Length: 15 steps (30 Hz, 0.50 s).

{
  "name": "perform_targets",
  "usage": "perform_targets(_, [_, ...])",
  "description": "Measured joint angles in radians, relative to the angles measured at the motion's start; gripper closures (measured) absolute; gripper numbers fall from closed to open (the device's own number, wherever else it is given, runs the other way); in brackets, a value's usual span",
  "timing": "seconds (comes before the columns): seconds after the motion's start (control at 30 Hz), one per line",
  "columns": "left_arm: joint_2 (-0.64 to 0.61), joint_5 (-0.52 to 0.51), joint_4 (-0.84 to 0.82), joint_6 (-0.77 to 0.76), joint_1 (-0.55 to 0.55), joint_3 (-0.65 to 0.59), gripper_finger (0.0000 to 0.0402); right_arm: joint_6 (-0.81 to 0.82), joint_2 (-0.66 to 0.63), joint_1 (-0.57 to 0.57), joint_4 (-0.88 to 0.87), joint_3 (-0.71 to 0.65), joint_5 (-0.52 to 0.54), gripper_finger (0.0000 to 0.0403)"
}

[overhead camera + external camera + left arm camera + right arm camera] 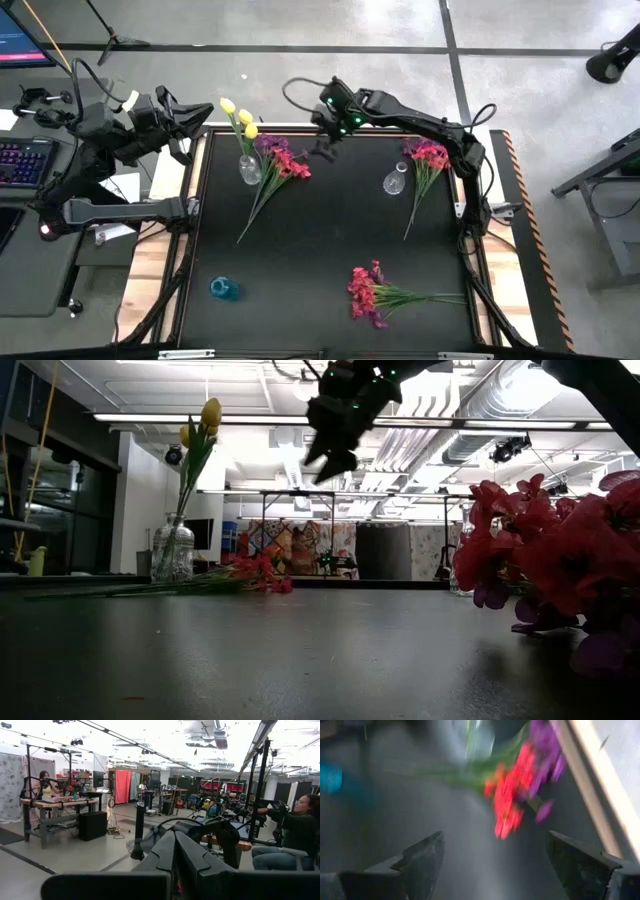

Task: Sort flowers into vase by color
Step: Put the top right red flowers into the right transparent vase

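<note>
Flowers lie just below my right pincer [325, 150]: a loose bunch of red and purple flowers [283, 162] spread on the dark worktop [330, 240], their stems running away from me past a clear vase [249, 168] that holds yellow flowers [238, 115]. My right pincer hangs in the air above the far edge of the worktop, its two fingers [422, 857] spread wide apart with nothing between them. Off to its other side, a second clear vase [395, 181] stands beside another red bunch [428, 160]. Well away toward the near edge lies a third red and purple bunch [372, 293], and a small blue vase [222, 289] sits in the near corner. My left pincer [190, 120] waits off the worktop, beyond its far left corner, fingers pressed together and holding nothing.
</note>
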Motion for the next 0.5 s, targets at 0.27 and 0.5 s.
perform_targets(0.27, [0.0, 0.0, 0.0, -0.001, 0.0, 0.0, 0.0402, -0.037, -0.019, 0.107, -0.416, -0.015, -0.063, 0.0069])
perform_targets(0.5, [0.0, 0.0, -0.001, -0.001, 0.0, 0.0, 0.0402, 0.113, -0.277, 0.212, -0.278, -0.465, -0.103, 0.0069])
